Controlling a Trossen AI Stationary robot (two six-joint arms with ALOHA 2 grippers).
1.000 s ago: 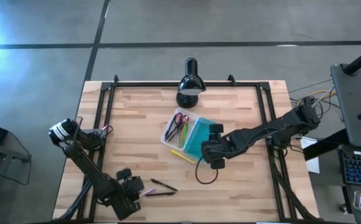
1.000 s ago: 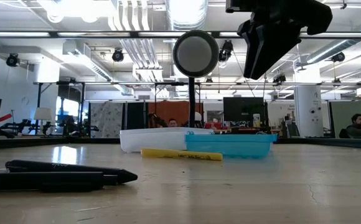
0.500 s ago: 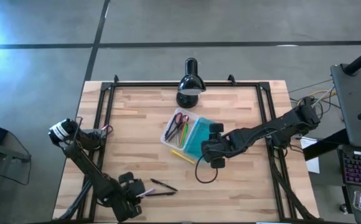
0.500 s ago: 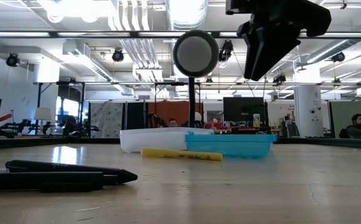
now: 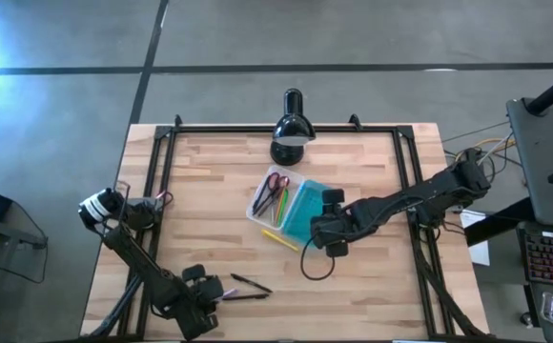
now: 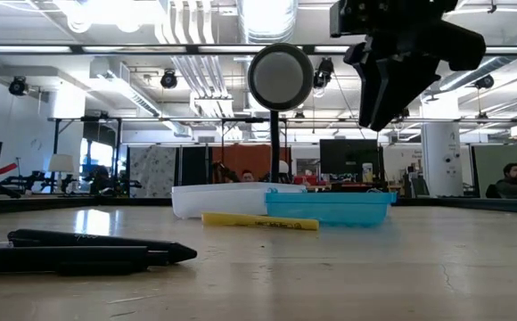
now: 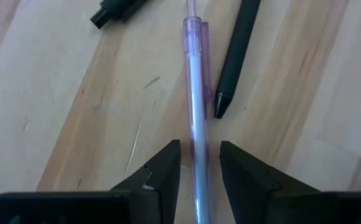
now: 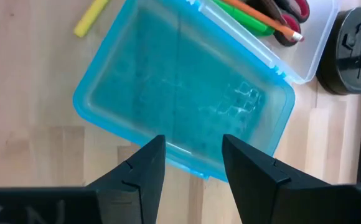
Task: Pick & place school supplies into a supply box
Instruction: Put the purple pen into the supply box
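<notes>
The supply box lies open at mid-table: a clear tray (image 5: 275, 195) holds red-handled scissors (image 8: 286, 9) and green and orange pens, and its turquoise lid (image 5: 300, 214) lies flat beside it. A yellow marker (image 5: 278, 236) rests on the wood next to the lid. My right gripper (image 8: 193, 143) hovers open above the lid (image 8: 180, 93). My left gripper (image 7: 199, 149) is low at the near left. Its open fingers stand on either side of a pink pen (image 7: 196, 93), with a small gap on each side. Two dark pens (image 5: 251, 283) (image 7: 236, 56) lie beside it.
A black desk lamp (image 5: 291, 133) stands at the far edge, just behind the tray. A black cable loop (image 5: 317, 265) hangs from my right gripper. Black frame rails run along the table's left and right sides.
My left gripper has come down toward the pink pen. My right gripper has shifted slightly toward the table's right edge above the lid. No object has moved.
</notes>
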